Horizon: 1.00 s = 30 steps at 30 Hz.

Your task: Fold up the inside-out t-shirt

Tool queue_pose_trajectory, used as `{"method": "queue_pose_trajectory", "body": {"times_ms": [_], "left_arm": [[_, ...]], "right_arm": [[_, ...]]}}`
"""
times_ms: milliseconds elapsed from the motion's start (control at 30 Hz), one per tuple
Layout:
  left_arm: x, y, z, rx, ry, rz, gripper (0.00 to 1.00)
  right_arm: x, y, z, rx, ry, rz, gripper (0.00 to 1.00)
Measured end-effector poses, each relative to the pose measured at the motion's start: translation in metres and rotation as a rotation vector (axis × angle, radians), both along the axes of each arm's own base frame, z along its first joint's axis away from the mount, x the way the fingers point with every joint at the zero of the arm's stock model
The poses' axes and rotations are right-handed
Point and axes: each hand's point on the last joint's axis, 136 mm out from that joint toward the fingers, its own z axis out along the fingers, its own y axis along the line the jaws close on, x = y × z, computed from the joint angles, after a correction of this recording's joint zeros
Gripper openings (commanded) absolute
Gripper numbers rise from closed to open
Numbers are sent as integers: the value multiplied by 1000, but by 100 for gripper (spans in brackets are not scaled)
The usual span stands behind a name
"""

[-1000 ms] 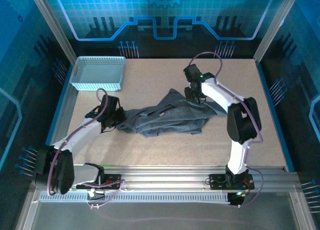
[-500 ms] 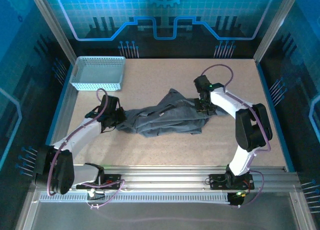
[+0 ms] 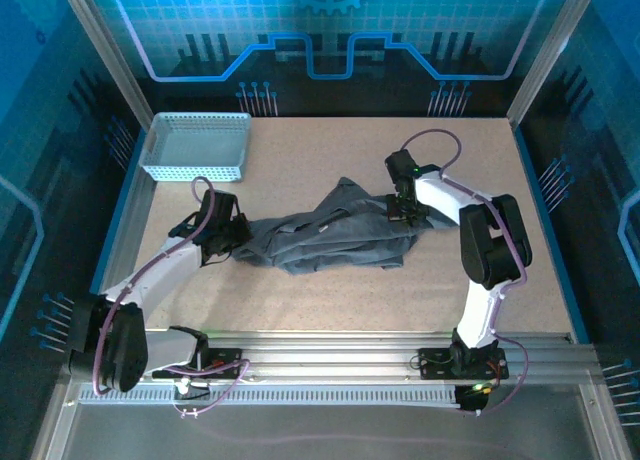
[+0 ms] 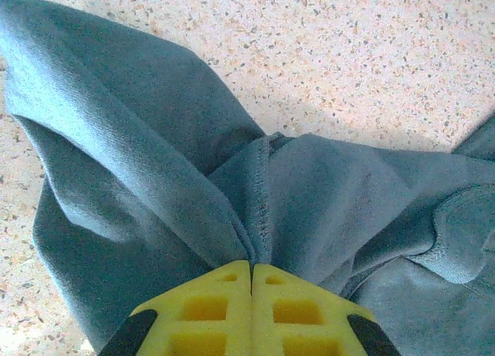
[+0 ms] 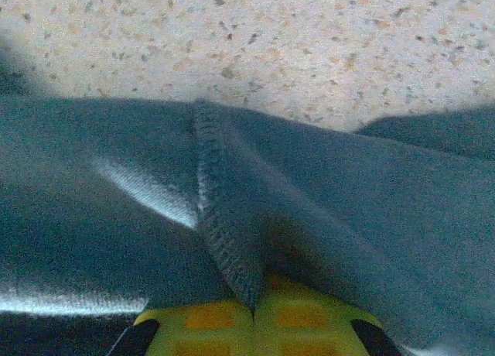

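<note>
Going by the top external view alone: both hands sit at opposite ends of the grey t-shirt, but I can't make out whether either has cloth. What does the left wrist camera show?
Observer: The left hand is shut on the t-shirt. Its yellow fingertips meet with a stitched seam pinched between them.
Operator: And the right one?
Observer: In the right wrist view, the right hand is shut on cloth too, with a ridge of stitching running down into its closed tips.
Operator: Is that grip deep in the pile?
Observer: It looks near an edge: the speckled table shows bare just past the pinched fold.
</note>
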Motion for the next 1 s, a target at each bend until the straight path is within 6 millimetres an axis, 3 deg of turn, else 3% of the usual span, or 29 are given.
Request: {"method": "queue_pose_trajectory", "body": {"times_ms": [100,367,467,600,700,800,900,1000], "left_arm": [[0,0,4,2,-13,-6,0],[2,3,13,34,-36,-20,0],[5,5,25,41,-68,-19,0],[7,7,46,46,-126,-10,0],[6,10,65,43,-179,-1,0],[3,12,90,32,-244,10,0],[-1,13,131,4,-354,18,0],[-8,14,187,-30,-496,25,0]], "right_arm": [[0,-3,16,-13,-32,-2,0],[-14,-9,107,32,-221,-4,0],[-28,-12,120,45,-238,-2,0],[-49,-13,120,78,-217,8,0],[-65,-17,132,133,-224,-2,0],[-75,-28,161,186,-294,-34,0],[-82,-38,201,230,-381,-62,0],[-87,-43,252,275,-495,-68,0]]}}
